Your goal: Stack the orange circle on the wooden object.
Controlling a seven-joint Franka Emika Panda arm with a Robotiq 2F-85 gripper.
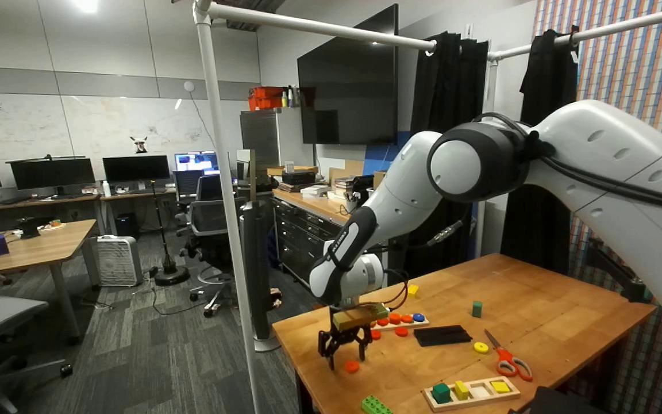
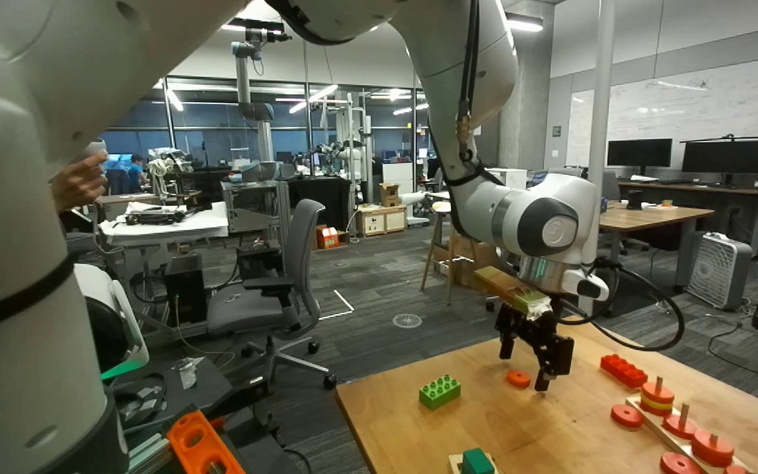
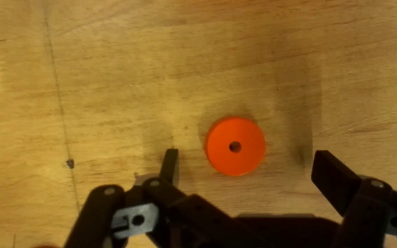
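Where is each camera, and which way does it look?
An exterior view: beside the arm, facing table and TV; arm and fingers show.
An exterior view: near the lower arm, facing table and chair; arm and fingers show.
Wrist view: on the arm, looking down at the orange circle; fingers show.
Both exterior views share the green brick.

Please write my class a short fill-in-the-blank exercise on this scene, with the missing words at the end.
In the wrist view, the gripper is not shut but ____.
In the middle of the orange disc is a small round ____.
The disc beside the scissors is coloured ____.
In an exterior view, the toy brick left of the gripper is coloured ____.
Missing words: open; hole; yellow; green.
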